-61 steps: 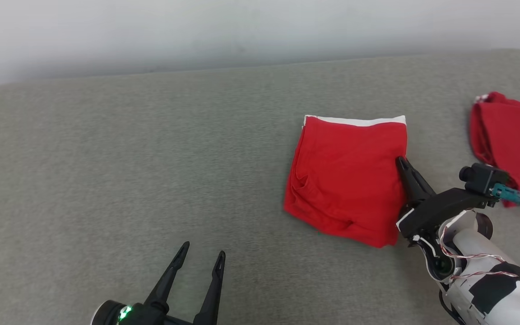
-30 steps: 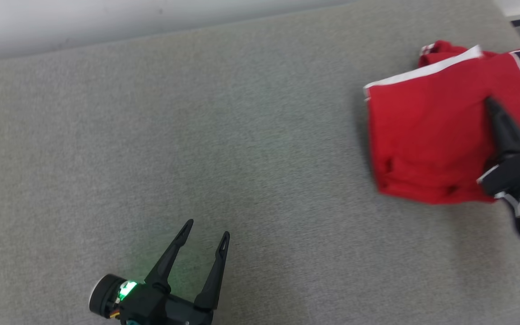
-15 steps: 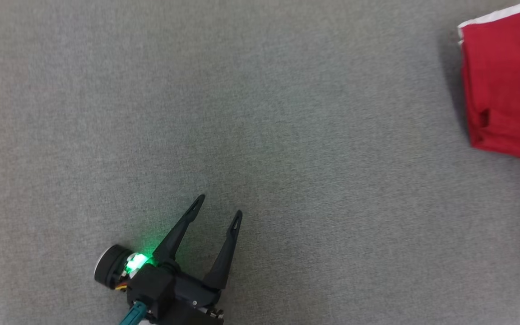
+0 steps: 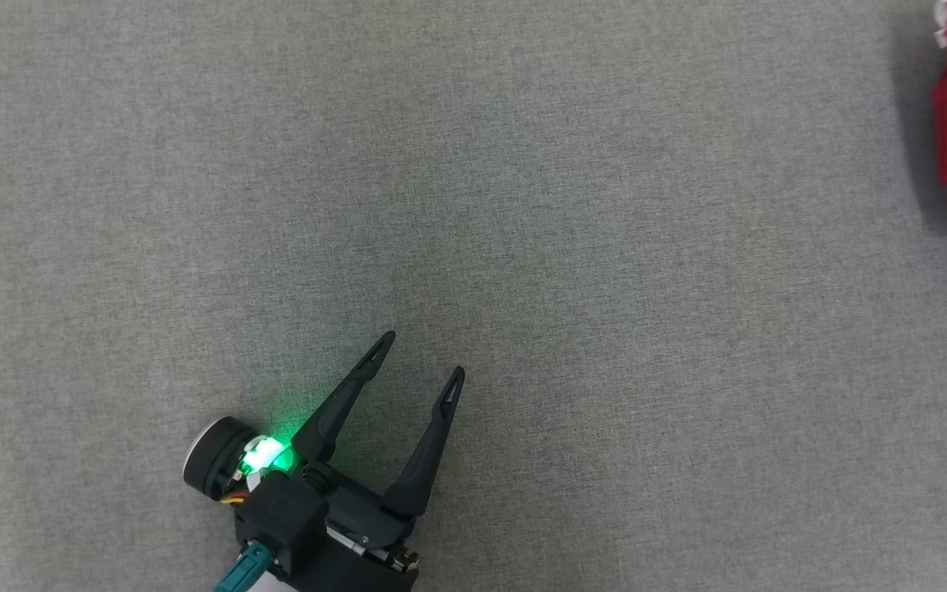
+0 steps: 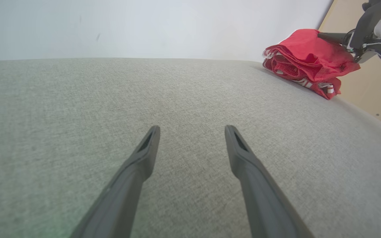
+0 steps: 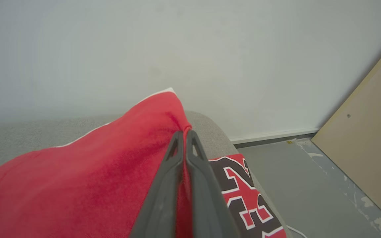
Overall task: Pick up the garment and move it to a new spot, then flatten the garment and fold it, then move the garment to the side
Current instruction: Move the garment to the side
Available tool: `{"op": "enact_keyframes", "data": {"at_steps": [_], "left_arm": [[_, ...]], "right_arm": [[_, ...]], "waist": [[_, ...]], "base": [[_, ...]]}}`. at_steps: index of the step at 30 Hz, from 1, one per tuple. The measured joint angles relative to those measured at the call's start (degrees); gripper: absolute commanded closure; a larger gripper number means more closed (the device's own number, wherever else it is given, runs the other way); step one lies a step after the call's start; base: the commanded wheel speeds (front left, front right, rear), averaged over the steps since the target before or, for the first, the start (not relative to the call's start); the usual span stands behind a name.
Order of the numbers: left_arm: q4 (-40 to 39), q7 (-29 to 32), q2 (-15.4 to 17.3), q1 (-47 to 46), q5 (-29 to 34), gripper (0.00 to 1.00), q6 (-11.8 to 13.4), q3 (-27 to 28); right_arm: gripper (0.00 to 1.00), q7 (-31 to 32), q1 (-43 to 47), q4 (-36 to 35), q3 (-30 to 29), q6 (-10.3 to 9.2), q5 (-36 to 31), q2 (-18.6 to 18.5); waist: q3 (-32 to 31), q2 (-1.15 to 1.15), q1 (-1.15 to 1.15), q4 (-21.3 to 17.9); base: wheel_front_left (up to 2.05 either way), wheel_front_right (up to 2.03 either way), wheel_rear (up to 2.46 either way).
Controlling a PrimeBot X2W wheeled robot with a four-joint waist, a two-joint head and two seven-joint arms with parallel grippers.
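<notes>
right hand clamped on the red garment at the worktop's far corner

the right hand (image 6: pixel 184 132) has its two dark fingers pressed together on a fold of the red garment (image 6: pixel 94 178) – no gap shows between them. in the right wrist view the garment spreads from 6 toward 9 o'clock, and a thin white band runs along its far edge up to 12 o'clock. just below the fingers, at 5 o'clock, lies a second red garment (image 6: pixel 243 198) with black, white-edged numerals. it sits at the rounded corner of the grey fabric worktop (image 6: pixel 28 138). beyond that corner are a grey floor (image 6: pixel 293 172), a pale wall (image 6: pixel 177 49) and a tan panel (image 6: pixel 369 132) at 3 o'clock.

in the left wrist view both red pieces make one heap at 1 o'clock, the held garment on top and striped trim showing underneath. whether the top piece rests fully on the lower one i cannot tell.

the left hand (image 4: pixel 426 353) is spread wide and holds nothing – bare grey fabric shows between its fingers. in the head view it sits at 7 o'clock with the fingers aimed toward 1 o'clock and a green light (image 4: pixel 264 454) glowing at its wrist. it is well apart from the red cloth, which is cut off by the 3 o'clock edge.
</notes>
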Motion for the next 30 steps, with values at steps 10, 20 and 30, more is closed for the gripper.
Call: {"op": "enact_keyframes", "data": {"at_steps": [10, 20, 30], "left_arm": [[0.02, -0.08, 0.14, -0.14, 0.00, 0.00, 0.25, -0.21], [0.60, 0.08, 0.55, -0.10, -0.29, 0.00, 0.99, 0.15], [1.36, 0.14, 0.35, 1.49, -1.69, 0.00, 2.02, 0.30]], "right_arm": [[0.67, -0.01, -1.91, 6.55, -3.22, 0.01, -4.21, 1.52], [0.00, -0.01, -2.87, 8.81, -19.98, 0.01, -23.68, 8.16], [0.00, -0.01, 5.15, -6.57, -18.04, 0.01, -29.15, 23.74]], "waist": [[-0.19, 0.01, 0.01, 1.30], [-1.89, 0.01, 0.01, 1.54], [-6.35, 0.01, 0.01, 1.51]], "base": [[0.00, 0.00, 0.00], [0.00, 0.00, 0.00], [0.00, 0.00, 0.00]]}}
